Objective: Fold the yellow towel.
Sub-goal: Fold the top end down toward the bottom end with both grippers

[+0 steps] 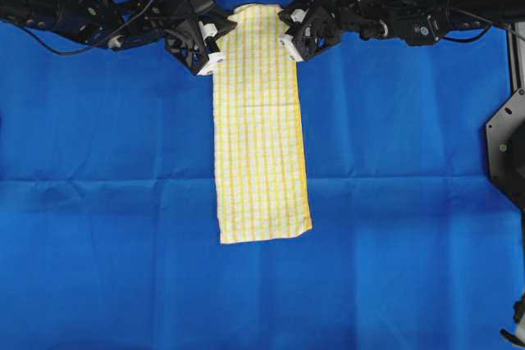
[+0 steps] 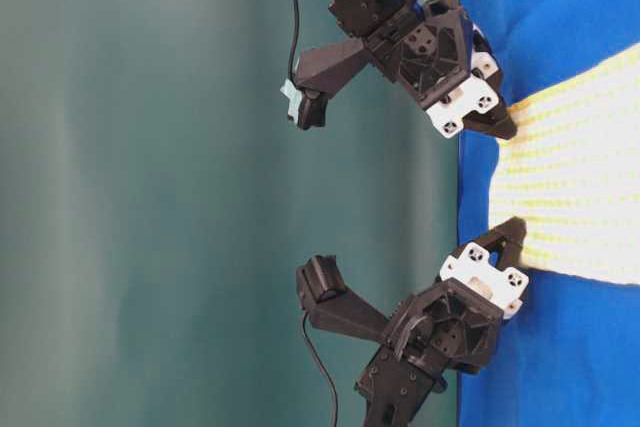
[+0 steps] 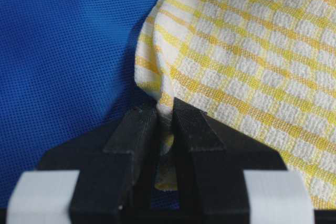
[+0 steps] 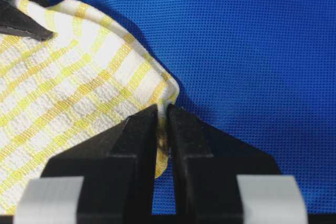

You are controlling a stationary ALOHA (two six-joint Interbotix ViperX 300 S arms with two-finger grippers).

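Left gripper [image 1: 215, 45], jaws clamped on the upper-left corner of the yellow towel [image 1: 261, 137]; right gripper [image 1: 288, 41], likewise pinching the upper-right corner. Risk: each grip takes only a thin fold of hem, so an uneven lift could pull a corner free or skew the fold. Towel: narrow yellow-and-white checked strip, lying flat and lengthwise at centre of the blue cloth [image 1: 98, 202], corners slightly bunched at the jaws.

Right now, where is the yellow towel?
Overhead, the yellow towel lies mid-table on the blue cloth, its top corners pinched by the left end effector and right end effector.
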